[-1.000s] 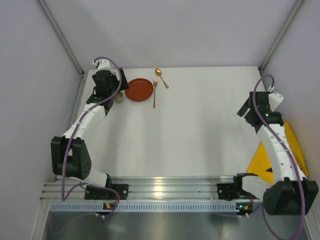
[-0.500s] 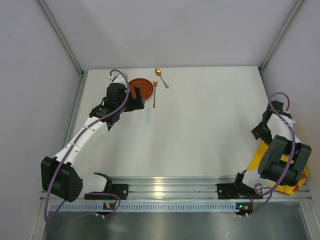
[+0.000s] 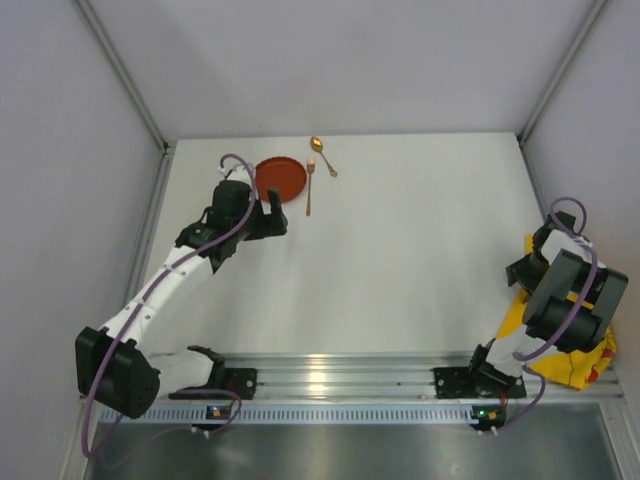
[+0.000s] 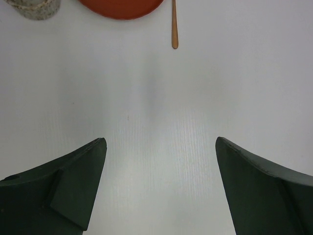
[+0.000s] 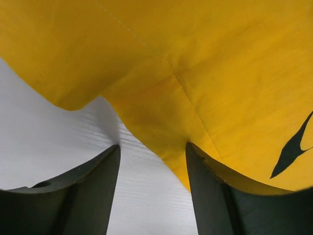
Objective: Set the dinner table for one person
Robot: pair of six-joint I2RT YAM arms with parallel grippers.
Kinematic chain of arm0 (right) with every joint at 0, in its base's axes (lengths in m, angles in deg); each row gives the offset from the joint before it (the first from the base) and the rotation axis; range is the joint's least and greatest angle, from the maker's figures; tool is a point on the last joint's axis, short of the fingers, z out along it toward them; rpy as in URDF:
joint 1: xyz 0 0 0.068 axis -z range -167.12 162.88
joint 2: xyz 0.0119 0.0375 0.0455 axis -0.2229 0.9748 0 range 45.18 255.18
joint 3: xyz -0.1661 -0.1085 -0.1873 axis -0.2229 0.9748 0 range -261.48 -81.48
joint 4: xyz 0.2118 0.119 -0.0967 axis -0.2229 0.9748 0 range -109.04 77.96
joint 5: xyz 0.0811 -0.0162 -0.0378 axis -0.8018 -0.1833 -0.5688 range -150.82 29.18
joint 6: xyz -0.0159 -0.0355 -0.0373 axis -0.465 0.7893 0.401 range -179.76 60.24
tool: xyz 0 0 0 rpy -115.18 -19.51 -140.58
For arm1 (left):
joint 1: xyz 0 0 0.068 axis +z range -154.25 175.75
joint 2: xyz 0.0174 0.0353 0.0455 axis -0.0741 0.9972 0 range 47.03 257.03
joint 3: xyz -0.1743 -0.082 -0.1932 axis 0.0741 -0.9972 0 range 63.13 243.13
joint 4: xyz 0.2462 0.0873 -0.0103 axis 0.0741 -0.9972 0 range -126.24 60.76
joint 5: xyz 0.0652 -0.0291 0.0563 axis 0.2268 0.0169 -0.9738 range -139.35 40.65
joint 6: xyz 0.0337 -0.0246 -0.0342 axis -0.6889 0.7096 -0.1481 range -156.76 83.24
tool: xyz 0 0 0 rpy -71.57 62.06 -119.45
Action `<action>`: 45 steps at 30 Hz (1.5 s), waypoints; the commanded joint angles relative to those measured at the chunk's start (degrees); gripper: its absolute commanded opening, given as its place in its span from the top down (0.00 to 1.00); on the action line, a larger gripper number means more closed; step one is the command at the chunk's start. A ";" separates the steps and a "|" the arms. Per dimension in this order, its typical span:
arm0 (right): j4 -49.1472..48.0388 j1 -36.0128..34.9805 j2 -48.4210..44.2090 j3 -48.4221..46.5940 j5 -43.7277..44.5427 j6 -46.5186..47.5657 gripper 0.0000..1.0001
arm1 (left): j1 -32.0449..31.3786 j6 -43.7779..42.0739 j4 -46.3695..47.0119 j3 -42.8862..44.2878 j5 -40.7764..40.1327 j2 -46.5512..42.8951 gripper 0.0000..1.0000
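The white dinner table (image 3: pixel 400 250) carries a red plate (image 3: pixel 282 178) at the far left, with a gold fork (image 3: pixel 309 192) and a gold spoon (image 3: pixel 322 156) beside it. My left gripper (image 3: pixel 271 215) is open and empty, just near of the plate. In the left wrist view (image 4: pixel 160 142) the plate's edge (image 4: pixel 122 7), the fork handle (image 4: pixel 174 29) and a speckled cup (image 4: pixel 34 7) lie ahead. My right gripper (image 3: pixel 524 272) hangs low over the yellow cloth mat (image 3: pixel 512 320). In the right wrist view (image 5: pixel 152 146) it is half shut and closing, with the mat's edge (image 5: pixel 195 73) between the jaws.
Aluminium rails (image 3: pixel 330 375) run along the near edge behind the arm bases. Grey walls close the left, far and right sides. The yellow mat hangs partly over the table's right near corner (image 3: pixel 580 365).
My left arm has drawn back from the cup and plate toward the near right. My right arm has swung down to the yellow mat at the right edge.
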 commanded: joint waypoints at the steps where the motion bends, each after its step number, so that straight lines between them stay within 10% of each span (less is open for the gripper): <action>1: -3.31 1.44 4.52 3.76 -1.30 -1.60 0.47 | -0.41 1.49 -1.24 -2.39 -0.70 -3.59 0.01; 10: -4.81 1.97 3.74 5.52 -1.48 -0.46 1.00 | -0.77 1.85 -2.38 -4.43 -0.88 -5.80 0.01; 15: -5.16 0.57 1.81 7.19 -5.34 -0.63 1.00 | -0.94 2.55 -1.51 -4.34 -0.44 -4.13 0.01; 37: 1.08 -57.17 6.79 -19.33 -35.83 -16.81 1.00 | -0.24 5.70 2.45 -3.80 -3.77 2.46 0.02; 40: 4.06 -58.06 8.04 -25.84 -35.24 -14.27 0.02 | 0.46 4.58 -0.61 -2.15 0.61 6.84 0.02; 45: 12.67 -55.78 3.75 -28.67 -24.18 -9.61 0.00 | -1.64 2.82 0.16 0.05 8.32 9.76 0.01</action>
